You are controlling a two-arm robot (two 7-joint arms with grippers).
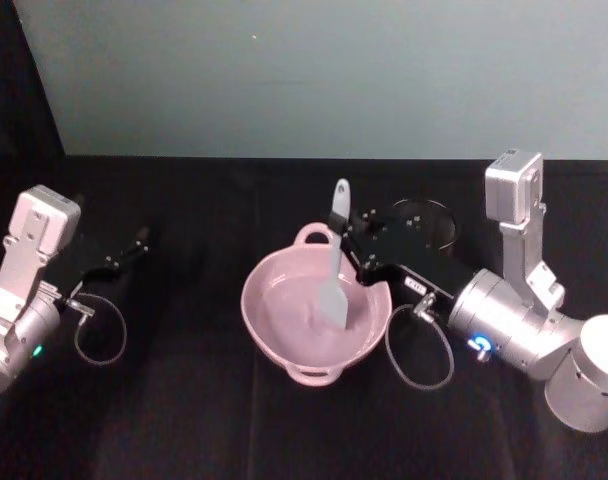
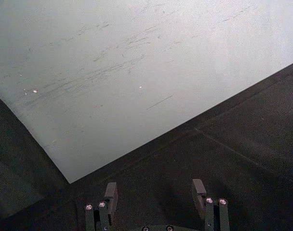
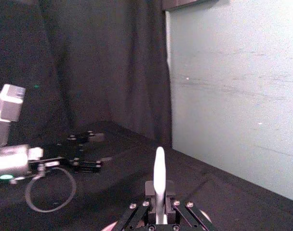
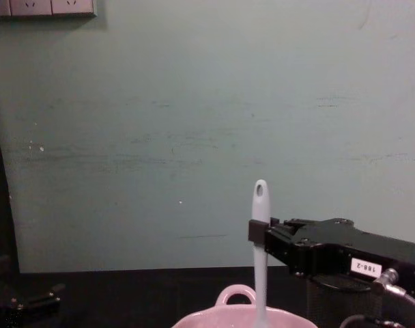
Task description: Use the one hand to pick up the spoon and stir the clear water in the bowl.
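The spoon (image 1: 336,252) is standing near upright, blade down in the bowl (image 1: 247,296) below the right hand (image 1: 347,233), which is clamping its handle; the left gripper (image 2: 156,191) is idling well apart, fingers spread.

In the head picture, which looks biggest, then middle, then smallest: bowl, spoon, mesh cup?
1. bowl.
2. spoon, long but thin.
3. mesh cup, though the right gripper holding the spoon hides part of it, so 2 and 3 are unsure.
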